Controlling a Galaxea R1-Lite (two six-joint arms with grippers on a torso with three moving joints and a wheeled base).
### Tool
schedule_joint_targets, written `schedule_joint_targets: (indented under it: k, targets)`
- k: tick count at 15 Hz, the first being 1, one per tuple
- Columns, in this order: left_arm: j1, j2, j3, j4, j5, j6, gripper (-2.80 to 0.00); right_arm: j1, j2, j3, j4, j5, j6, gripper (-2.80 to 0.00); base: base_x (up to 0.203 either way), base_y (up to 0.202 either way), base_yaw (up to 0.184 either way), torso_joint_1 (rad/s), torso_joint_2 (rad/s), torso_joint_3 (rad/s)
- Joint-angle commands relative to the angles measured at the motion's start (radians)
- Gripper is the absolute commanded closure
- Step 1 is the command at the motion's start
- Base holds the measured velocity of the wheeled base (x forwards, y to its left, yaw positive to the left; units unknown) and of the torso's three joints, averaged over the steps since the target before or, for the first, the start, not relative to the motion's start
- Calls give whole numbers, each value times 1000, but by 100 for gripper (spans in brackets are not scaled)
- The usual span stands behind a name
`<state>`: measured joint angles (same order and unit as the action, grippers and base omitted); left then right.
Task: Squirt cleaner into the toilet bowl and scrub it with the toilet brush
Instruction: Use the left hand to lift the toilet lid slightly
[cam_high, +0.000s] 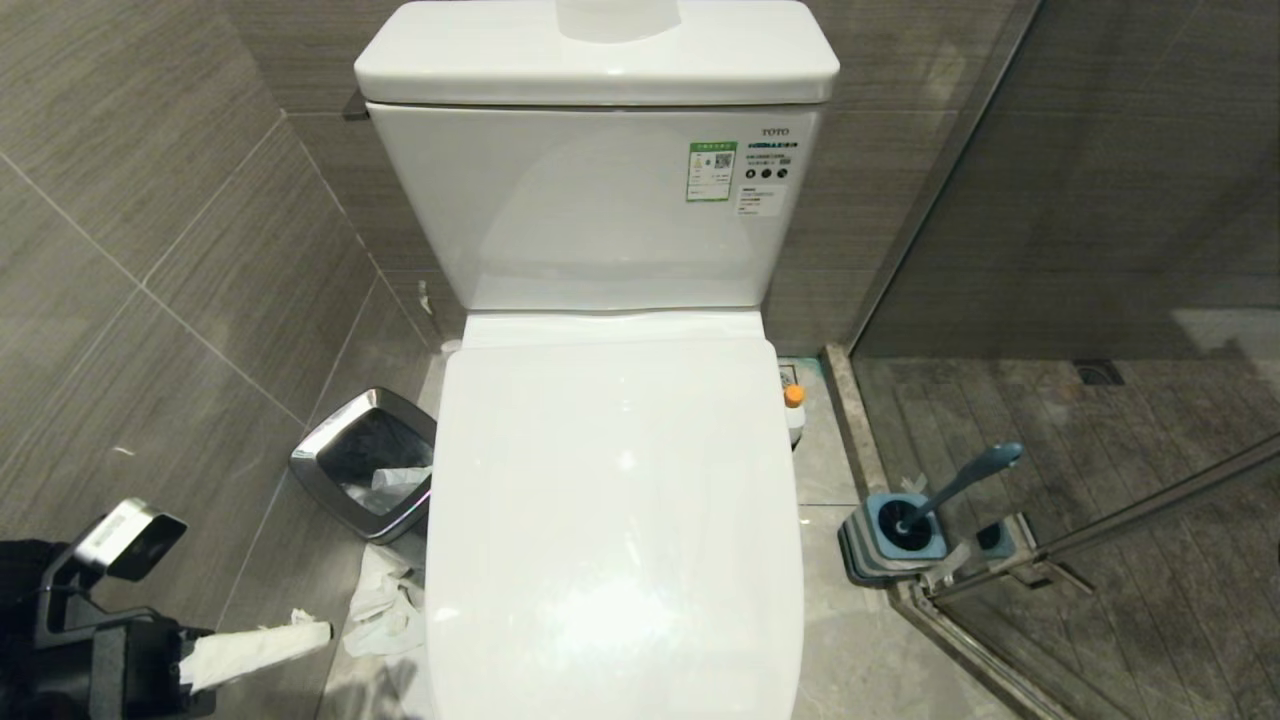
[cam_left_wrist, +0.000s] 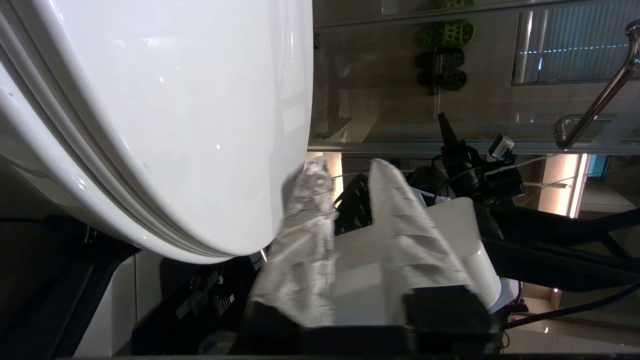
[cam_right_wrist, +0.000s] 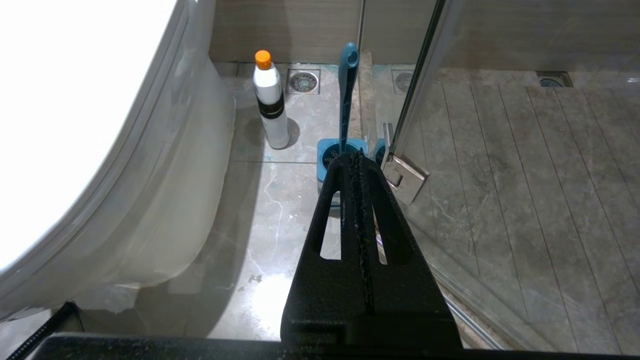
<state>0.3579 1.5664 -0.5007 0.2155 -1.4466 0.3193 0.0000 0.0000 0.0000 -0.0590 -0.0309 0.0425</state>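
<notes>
With the lid (cam_high: 615, 520) down, the left end effector (cam_left_wrist: 350, 225), tissue-wrapped and slightly parted, could slip lifting it; right end effector (cam_right_wrist: 361, 165) clenched, empty.

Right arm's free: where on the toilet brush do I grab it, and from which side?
Take the toilet brush on the upper part of its grey-blue handle, near the rounded tip. The head sits down in the square holder, so only the handle is exposed. It leans toward the glass shower door, so probably come from above on the toilet side.
</notes>
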Motion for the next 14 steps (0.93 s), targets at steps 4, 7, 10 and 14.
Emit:
schedule_joint_targets:
  k: [4,7,10,14]
  targets:
    - [-33,56,160,-210,-5,30,-280,0,0,26,-1,0,0,0,0,0,0,0,0,0]
    - [-81,114,180,-312,-10,32,-280,0,0,25,-1,0,0,0,0,0,0,0,0,0]
    - [-138,152,176,-379,-12,29,-280,0,0,25,-1,0,0,0,0,0,0,0,0,0]
    - [-127,262,154,-438,-8,26,-280,0,0,26,-1,0,0,0,0,0,0,0,0,0]
